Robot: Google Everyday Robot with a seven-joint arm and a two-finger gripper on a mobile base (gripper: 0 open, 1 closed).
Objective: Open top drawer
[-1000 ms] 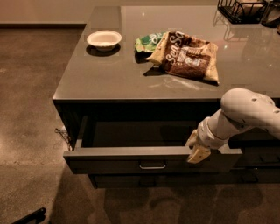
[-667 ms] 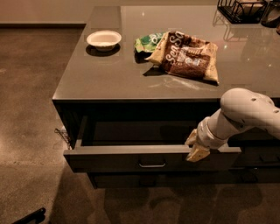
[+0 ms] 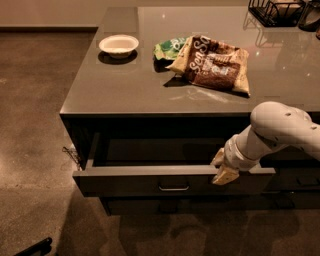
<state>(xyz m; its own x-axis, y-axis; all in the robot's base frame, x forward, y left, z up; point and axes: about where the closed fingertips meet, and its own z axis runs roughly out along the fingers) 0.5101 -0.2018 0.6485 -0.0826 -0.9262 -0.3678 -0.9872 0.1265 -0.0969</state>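
**Drawer stands out, gripper at its front edge**

The top drawer [image 3: 130,181] juts out from under the counter [image 3: 125,90]. Its inside is lost in deep shadow, and its small pull [image 3: 174,188] sits at centre front. The gripper [image 3: 222,167] is at the right part of the drawer front's top edge. It is spread there, not clamped. The arm [image 3: 280,127] runs off the right edge. On the counter lie a white bowl [image 3: 118,45], a brown snack bag [image 3: 212,65] over a half-hidden green bag [image 3: 169,47], and a wire basket [image 3: 275,12] cut off at the top.

The tabletop [image 3: 125,85] holds a white bowl [image 3: 118,45] on the left, a green bag [image 3: 169,48] touching a brown bag [image 3: 214,66], and a wire rack [image 3: 274,13] far right. The gripper [image 3: 222,168] is at the top drawer [image 3: 130,182] front.
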